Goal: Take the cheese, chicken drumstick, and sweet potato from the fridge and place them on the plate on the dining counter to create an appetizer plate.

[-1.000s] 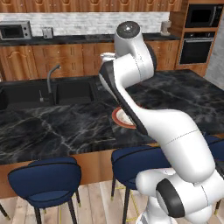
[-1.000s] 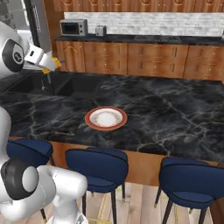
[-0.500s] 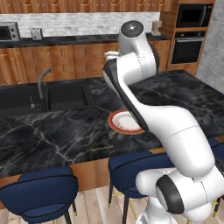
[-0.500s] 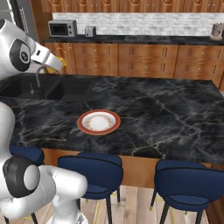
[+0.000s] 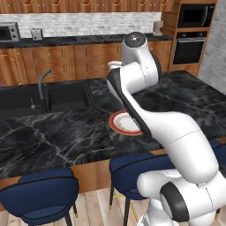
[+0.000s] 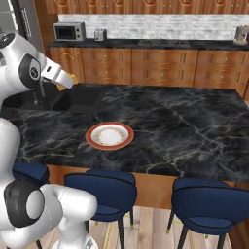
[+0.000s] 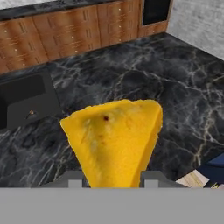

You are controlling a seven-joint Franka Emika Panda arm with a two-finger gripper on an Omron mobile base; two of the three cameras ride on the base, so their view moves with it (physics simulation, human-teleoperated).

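Base has stopped us at the black marble surface (image 6: 194, 126); red-rimmed white plate (image 6: 110, 135) is staying put in view, jaws clamping the yellow-orange cheese wedge (image 7: 116, 140), nearing drop-off.

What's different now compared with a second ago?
The whole view has slid: the base has driven along the dining counter, so the plate now sits nearer the arm. The claw stays shut on the cheese, nothing let go. The plate remains empty.
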